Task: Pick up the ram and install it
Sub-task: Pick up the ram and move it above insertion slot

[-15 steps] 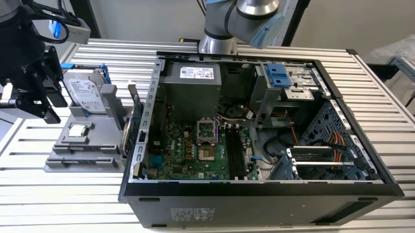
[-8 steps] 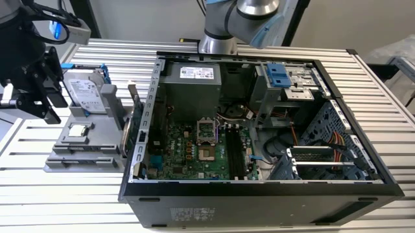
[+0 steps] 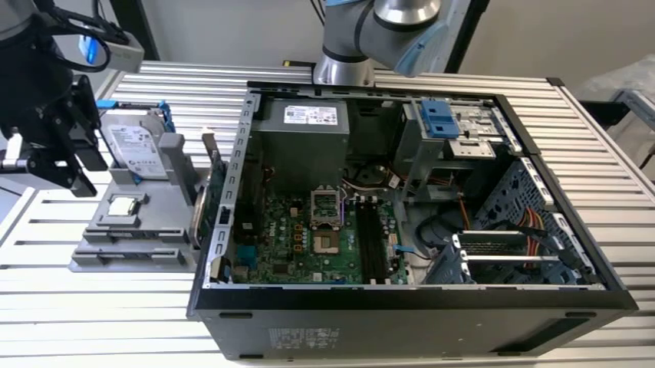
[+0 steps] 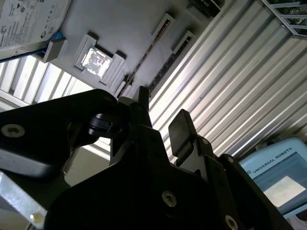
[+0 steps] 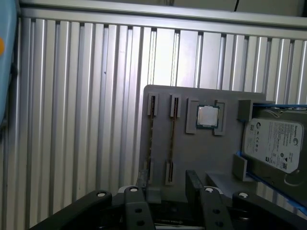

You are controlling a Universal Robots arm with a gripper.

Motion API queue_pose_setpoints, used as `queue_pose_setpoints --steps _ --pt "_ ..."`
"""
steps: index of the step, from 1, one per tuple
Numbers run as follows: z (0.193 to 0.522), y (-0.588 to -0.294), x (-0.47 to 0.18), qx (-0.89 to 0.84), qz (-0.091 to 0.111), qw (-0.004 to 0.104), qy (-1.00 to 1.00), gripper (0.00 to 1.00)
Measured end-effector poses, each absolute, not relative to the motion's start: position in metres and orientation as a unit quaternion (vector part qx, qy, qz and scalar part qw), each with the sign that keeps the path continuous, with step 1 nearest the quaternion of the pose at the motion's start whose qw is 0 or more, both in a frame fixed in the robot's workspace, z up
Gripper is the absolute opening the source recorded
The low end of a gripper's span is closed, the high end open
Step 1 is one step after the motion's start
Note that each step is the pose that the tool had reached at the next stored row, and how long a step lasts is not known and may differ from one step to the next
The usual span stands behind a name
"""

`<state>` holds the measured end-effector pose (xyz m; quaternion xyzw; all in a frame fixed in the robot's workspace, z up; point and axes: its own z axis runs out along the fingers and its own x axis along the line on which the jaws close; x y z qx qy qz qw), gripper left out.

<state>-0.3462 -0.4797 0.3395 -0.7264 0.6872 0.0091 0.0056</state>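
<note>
In the exterior view the tool [image 3: 72, 172] hangs at the left, above the ribbed surface [image 3: 103, 322], its 2 fingers spread and holding nothing. To its right a grey holder [image 3: 133, 249] carries a hard drive [image 3: 133, 146] and a square chip [image 3: 123, 205], with the open computer case [image 3: 409, 303] farther right. In the first wrist view the ram [image 5: 172, 139] stands on edge in the holder. Its long axis follows the surface's ribs and lines up with the gap between the fingers, untouched.
</note>
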Motion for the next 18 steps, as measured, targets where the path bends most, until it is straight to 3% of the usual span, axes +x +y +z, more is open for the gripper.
queue_pose_setpoints --steps 18 --pt "0.3318 -0.4795 -0.3462 -0.726 0.008 0.005 0.687 1.0"
